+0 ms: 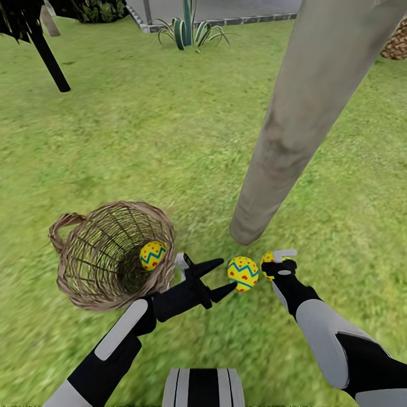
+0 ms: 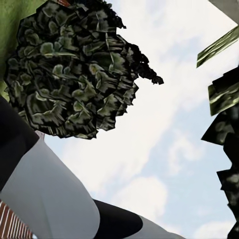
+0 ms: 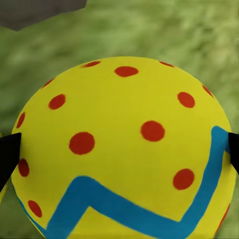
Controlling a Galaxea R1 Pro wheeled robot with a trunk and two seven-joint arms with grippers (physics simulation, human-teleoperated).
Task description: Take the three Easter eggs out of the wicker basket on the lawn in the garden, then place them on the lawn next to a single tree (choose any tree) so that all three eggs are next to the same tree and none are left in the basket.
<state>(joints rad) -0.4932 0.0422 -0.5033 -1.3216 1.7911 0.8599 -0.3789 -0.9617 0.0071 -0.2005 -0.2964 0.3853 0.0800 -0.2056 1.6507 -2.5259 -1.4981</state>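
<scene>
My right gripper [image 1: 281,263] grips one yellow red-dotted egg [image 3: 124,149] low by the pale grey-beige tree trunk [image 1: 299,130]. My left gripper [image 1: 217,277], jaws spread, sits between a grounded egg [image 1: 243,273] and the brown wicker basket [image 1: 85,277] holding the last egg [image 1: 152,254], so it is nearer.

Both arms reach forward; left pincer [image 1: 217,278] spread wide, right pincer [image 1: 277,264] clamped, wrist angled inward.
</scene>
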